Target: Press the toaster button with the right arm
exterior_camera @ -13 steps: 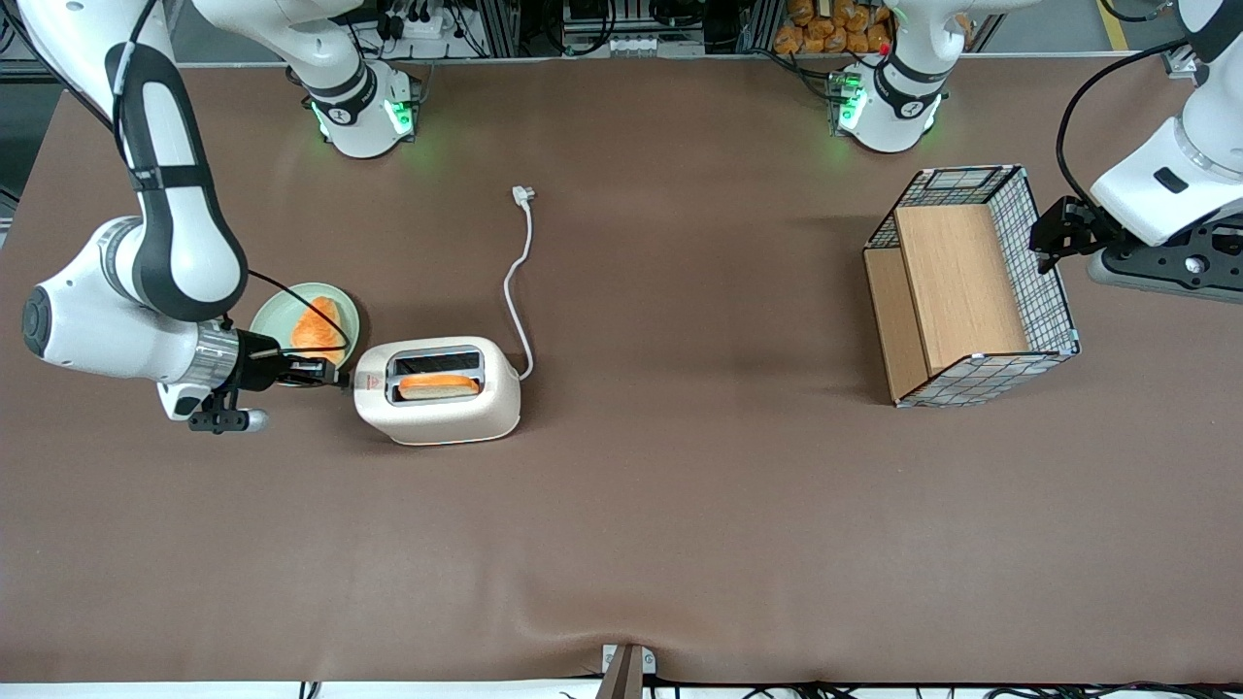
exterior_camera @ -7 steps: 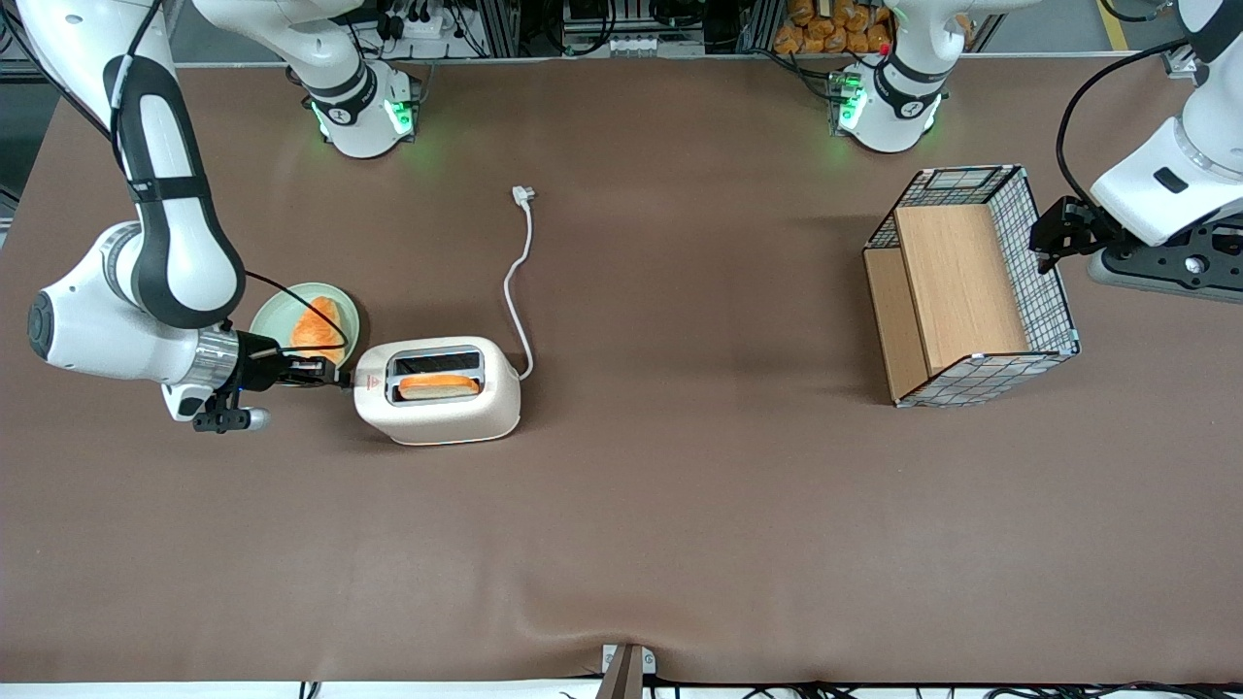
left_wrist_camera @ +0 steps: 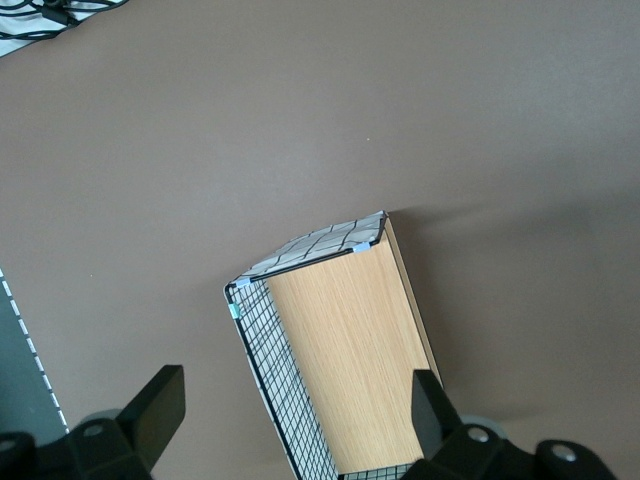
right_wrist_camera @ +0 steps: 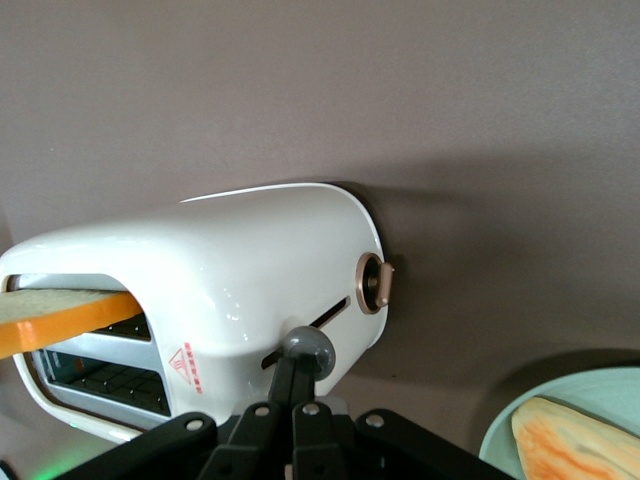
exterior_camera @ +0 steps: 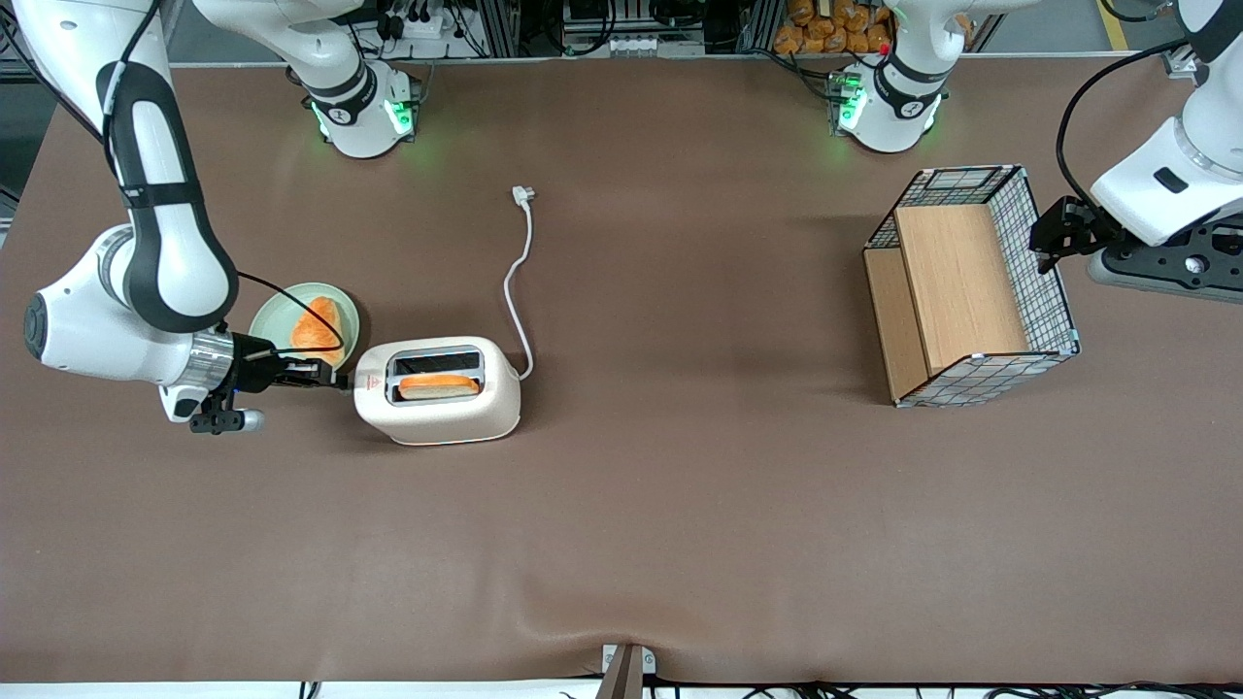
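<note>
**We put closed fingertips on the lever end of the toaster**

The gripper (exterior_camera: 328,378) comes in pointing steeply down, fingers pinched shut and holding nothing, so we judge its tip can push the toaster button (right_wrist_camera: 307,349) down its slot. The toaster (exterior_camera: 437,391) sits mid-height in the front frame, toward the working arm's end. Its long axis runs across the frame and its button end faces the gripper. A bread slice (exterior_camera: 439,385) waits in the slot nearer the front camera.
</note>
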Tool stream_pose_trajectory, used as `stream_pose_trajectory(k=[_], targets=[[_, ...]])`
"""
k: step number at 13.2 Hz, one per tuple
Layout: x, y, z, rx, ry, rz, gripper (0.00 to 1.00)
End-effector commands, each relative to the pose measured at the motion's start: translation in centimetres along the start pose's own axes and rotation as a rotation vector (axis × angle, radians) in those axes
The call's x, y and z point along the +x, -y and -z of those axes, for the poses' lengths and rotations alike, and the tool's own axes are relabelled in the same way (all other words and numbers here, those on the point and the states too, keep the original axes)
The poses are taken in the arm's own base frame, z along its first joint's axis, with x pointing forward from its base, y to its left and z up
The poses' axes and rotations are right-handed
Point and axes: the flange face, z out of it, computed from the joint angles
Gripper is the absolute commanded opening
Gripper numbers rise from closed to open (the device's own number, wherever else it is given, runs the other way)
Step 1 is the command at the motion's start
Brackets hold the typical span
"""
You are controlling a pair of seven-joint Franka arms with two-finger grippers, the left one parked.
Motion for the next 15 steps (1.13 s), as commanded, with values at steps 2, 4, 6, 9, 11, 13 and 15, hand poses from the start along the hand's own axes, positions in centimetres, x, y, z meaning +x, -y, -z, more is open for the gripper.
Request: stream_pose_trajectory(k=[2, 4, 6, 9, 11, 13, 15], targets=[[0.2, -0.6, -0.9, 0.042, -0.016, 0.002, 0.00], [0.2, -1.0, -1.2, 0.045, -0.013, -0.006, 0.00], [0.3, -1.3, -1.7, 0.041, -0.009, -0.009, 0.00], [0.5, -2.0, -2.8, 0.066, -0.008, -0.027, 0.00], [0.5, -2.4, -3.9, 0.103, -0.013, 0.002, 0.00], [0.6, -3.1, -4.3, 0.116, -0.019, -0.006, 0.00], [0.7, -3.8, -5.1, 0.137, -0.022, -0.006, 0.00]])
